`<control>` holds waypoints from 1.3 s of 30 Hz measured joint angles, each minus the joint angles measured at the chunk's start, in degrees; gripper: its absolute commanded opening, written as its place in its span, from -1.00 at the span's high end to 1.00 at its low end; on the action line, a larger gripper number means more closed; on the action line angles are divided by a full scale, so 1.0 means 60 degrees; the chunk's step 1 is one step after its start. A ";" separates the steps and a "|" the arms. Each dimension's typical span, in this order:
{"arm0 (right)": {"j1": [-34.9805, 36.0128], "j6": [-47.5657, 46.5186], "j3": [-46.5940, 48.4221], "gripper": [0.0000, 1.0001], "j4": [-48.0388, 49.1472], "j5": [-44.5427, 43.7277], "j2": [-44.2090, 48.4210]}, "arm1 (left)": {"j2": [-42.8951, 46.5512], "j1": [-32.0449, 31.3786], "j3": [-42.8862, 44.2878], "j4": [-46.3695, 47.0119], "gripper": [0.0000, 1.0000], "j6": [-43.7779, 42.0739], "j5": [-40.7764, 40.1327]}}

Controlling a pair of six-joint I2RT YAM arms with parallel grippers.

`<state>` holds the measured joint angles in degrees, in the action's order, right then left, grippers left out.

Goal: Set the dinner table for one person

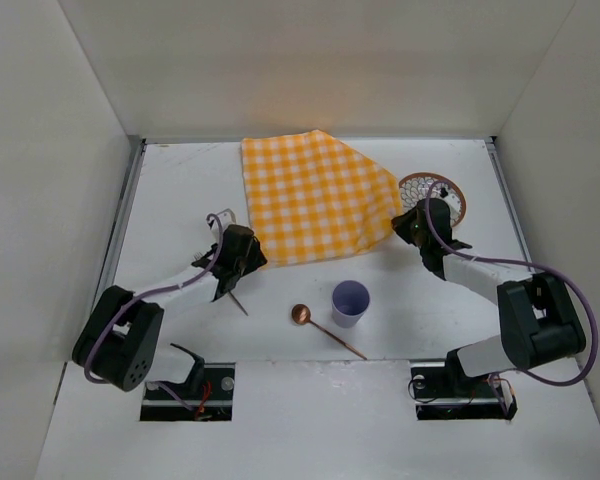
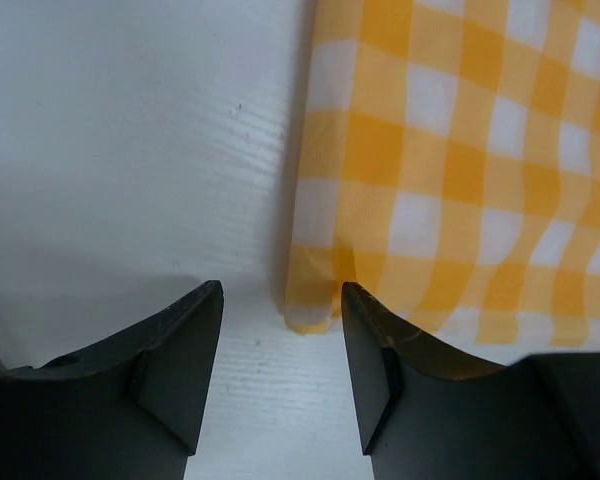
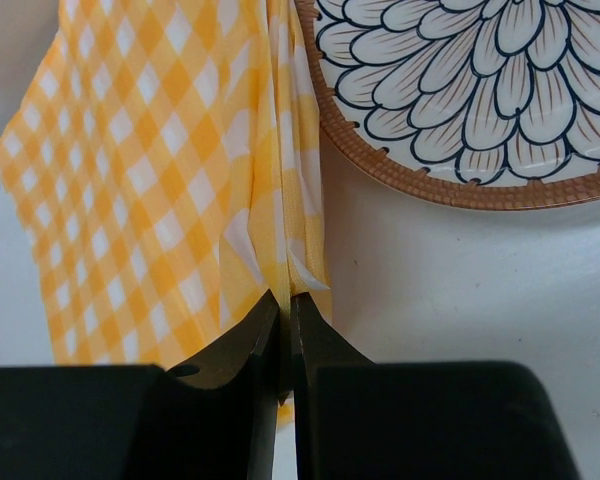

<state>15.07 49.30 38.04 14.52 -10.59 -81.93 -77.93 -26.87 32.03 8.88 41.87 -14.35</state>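
Spanning whole work area, dinner table (image 1: 170,200): large plain white flat rectangle, walled on three sides. Yellow-and-white checked cloth (image 1: 315,195) lies at far centre. Right gripper (image 3: 288,300) pinches cloth's right edge beside flower-patterned plate (image 3: 460,90). Left gripper (image 2: 280,300) half open, cloth corner at gap. Lilac cup (image 1: 349,302), copper spoon (image 1: 325,330) near front.

Large, flat, plain white rectangular dinner table (image 1: 180,190)
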 measured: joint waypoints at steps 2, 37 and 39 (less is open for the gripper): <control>0.0007 0.0000 0.0000 0.74 0.0004 0.0018 0.0004 | 0.0178 -0.0244 -0.0117 -0.0226 0.01 0.0044 -0.0109; 0.1450 -0.1027 0.1024 0.84 -0.1785 -0.0674 0.5282 | 0.4962 -0.0138 0.1883 0.0120 0.91 -0.0433 -0.1111; 0.1690 -0.1246 0.1872 0.84 -0.1872 -0.0838 0.5351 | 0.4907 -0.0029 0.2393 0.0328 0.90 -0.0448 -0.1155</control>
<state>25.21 41.82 49.28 3.29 -15.62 -49.82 -48.49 -27.05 46.39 10.85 39.18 -21.28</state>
